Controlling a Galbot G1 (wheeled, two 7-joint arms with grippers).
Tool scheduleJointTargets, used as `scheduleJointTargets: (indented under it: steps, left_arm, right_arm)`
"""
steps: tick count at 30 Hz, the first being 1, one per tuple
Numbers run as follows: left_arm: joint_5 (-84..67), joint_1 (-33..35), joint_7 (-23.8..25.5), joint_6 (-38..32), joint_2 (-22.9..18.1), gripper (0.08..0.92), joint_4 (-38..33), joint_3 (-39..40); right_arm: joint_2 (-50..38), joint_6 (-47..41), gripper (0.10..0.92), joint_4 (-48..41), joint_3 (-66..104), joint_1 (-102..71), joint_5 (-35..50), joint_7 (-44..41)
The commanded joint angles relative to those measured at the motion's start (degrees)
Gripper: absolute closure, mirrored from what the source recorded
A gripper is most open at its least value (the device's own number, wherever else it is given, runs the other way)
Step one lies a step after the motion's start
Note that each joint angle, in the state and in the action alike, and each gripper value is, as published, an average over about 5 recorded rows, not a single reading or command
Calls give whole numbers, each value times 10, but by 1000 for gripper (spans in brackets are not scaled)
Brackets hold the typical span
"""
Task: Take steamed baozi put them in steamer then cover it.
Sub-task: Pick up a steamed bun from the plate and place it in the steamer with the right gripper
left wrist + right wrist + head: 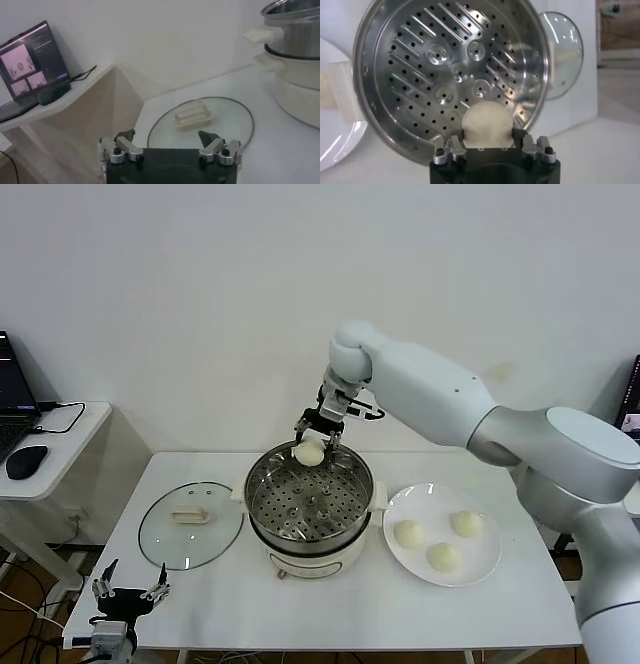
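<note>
My right gripper [311,446] is shut on a cream-white baozi [309,452] and holds it above the far rim of the steel steamer [258,499]. In the right wrist view the baozi [487,124] sits between the fingers over the empty perforated tray [445,65]. Three more baozi [408,534] [466,523] [443,557] lie on the white plate [488,562] right of the steamer. The glass cover [160,534] with its cream handle lies flat on the table left of the steamer; it also shows in the left wrist view [230,117]. My left gripper [130,595] is open and parked at the table's front-left corner.
A side table at the far left carries a laptop [32,57] and a mouse [26,461]. The steamer's cream base and side handle [264,35] stand close to the right of the cover. The white table's [240,614] front edge is near my left gripper.
</note>
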Motion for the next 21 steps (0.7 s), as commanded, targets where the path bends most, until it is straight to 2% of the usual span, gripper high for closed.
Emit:
scheduleJointTargets:
  steps: [1, 5, 11, 21]
  left_arm:
    - [1, 0, 0, 0, -1, 177, 2, 1]
    - [1, -2, 0, 0, -3, 177, 6, 2]
    - [2, -2, -1, 0, -3, 177, 8, 2]
    - [6, -7, -2, -2, -4, 177, 19, 5]
  right_arm:
    - [9, 38, 423, -7, -18, -7, -13, 20]
    - [20, 42, 423, -28, -12, -18, -31, 26]
    - [30, 51, 420, -41, 17, -35, -113, 30]
    - [55, 62, 420, -99, 48, -59, -156, 45]
